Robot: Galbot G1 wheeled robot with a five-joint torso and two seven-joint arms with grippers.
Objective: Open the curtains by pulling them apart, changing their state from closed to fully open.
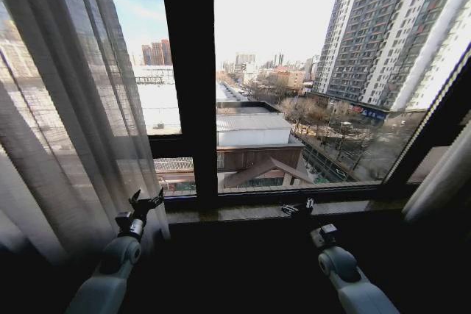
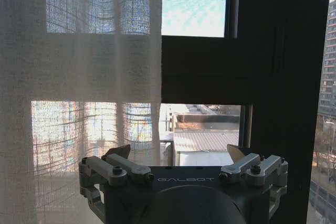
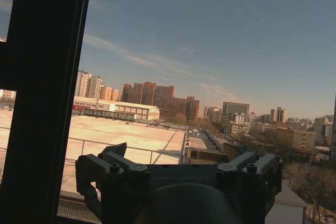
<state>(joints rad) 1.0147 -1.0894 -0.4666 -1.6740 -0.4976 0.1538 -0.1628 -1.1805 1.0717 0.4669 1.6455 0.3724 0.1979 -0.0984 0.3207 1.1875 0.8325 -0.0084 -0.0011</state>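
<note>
The left claw [image 1: 147, 202] is spread wide and holds nothing, with the left curtain [image 1: 66, 108] just beside it on its outer side. The left wrist view shows that curtain's weave [image 2: 79, 77] next to one finger [image 2: 119, 153]. The right claw [image 1: 298, 209] is also spread and empty, raised at the sill [image 1: 243, 213], with the right curtain [image 1: 441, 174] well off to its outer side. Both arms reach forward and up.

**White curtains, dark frame**

The curtains [image 1: 66, 108] are thin white cloth with long grey stripes of folds, just beside the left gripper's [image 1: 147, 202] dark fingers. The window frame [image 1: 188, 71] is black. Both arms are pale grey.
</note>
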